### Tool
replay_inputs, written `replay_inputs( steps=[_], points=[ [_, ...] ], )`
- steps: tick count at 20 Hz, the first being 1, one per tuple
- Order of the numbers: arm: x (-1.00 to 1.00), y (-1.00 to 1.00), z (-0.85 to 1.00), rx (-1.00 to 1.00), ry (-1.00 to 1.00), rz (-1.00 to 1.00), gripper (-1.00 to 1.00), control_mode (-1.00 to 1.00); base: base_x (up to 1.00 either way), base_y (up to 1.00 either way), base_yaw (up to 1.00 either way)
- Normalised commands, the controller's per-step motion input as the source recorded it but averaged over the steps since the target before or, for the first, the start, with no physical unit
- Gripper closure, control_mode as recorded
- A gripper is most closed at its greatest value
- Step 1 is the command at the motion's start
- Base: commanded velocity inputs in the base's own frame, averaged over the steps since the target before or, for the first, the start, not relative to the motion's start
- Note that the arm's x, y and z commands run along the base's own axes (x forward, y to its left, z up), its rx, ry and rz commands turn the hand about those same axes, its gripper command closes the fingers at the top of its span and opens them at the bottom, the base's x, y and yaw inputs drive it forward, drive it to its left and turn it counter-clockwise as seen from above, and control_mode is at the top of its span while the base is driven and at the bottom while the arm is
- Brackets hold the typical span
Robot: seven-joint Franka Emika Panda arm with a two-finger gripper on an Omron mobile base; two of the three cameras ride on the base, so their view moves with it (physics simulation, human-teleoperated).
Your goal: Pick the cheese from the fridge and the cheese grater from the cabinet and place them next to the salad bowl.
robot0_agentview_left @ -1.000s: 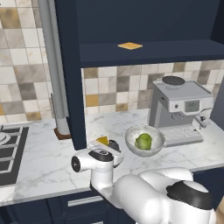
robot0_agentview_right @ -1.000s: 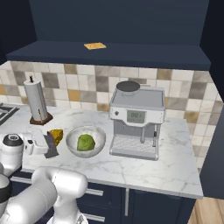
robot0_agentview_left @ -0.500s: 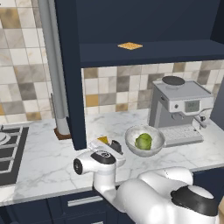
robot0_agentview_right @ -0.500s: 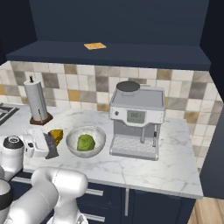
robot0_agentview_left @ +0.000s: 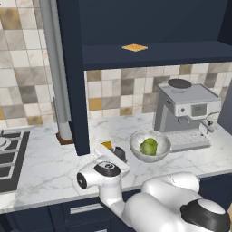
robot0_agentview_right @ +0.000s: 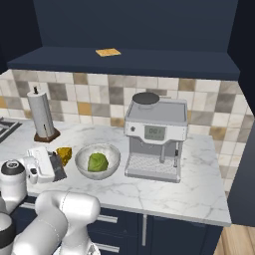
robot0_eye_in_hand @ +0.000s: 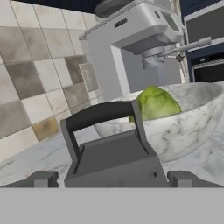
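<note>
vs a second ago: jaws have spread, arm and hand have drawn back a little from the grater, toward the counter's front edge, no base motion

gripper [robot0_eye_in_hand: 112, 178] now wide open, one finger tip each side of the cheese grater [robot0_eye_in_hand: 114, 148], clear gap on both sides, nothing clamped. Grater stands upright on the marble counter [robot0_agentview_right: 164, 191], handle loop on top

In the right base view the grater [robot0_agentview_right: 58, 170] is a dark sliver right at the hand, cheese [robot0_agentview_right: 64, 154] just behind it on the counter, salad bowl [robot0_agentview_right: 97, 160] just beside both on their right. In the left base view the cheese [robot0_agentview_left: 107, 145] peeks out yellow beside the navy upright, grater [robot0_agentview_left: 119, 154] next to it, bowl [robot0_agentview_left: 150, 145] to their right. Whether grater and bowl touch I can't tell; hand view has the bowl rim directly behind the handle loop

Around:
- coffee machine [robot0_agentview_right: 155, 135] right of the bowl, well apart from the grater
- paper towel roll [robot0_agentview_right: 41, 114] on a holder against the tiled backsplash, left of the hand
- flat orange checkered square [robot0_agentview_right: 108, 52] on the cabinet [robot0_agentview_left: 149, 54] shelf above
- stove [robot0_agentview_left: 10, 156] at far left of the left base view

Obstructions: the hand's own white body covers most of the grater in both base views; bowl and machine crowd the right side of the hand
</note>
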Motion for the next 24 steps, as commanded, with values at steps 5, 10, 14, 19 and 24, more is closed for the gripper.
replay_inputs(
  steps=[5,10,14,19,24],
  points=[
    [0.01,0.08,0.0,0.0,-0.04,-0.06,-1.0,-1.0,0.0,0.0,0.0],
    [0.0,0.17,0.0,0.0,-0.06,-0.05,-1.0,-1.0,0.0,0.0,0.0],
    [0.0,0.17,0.0,0.0,-0.06,-0.03,-1.0,-1.0,0.0,0.0,0.0],
    [0.0,0.1,0.01,0.0,-0.05,-0.02,-1.0,-1.0,0.0,0.0,0.0],
    [0.0,0.0,0.07,0.02,-0.05,-0.01,-1.0,-1.0,0.0,0.0,0.0]
  ],
)
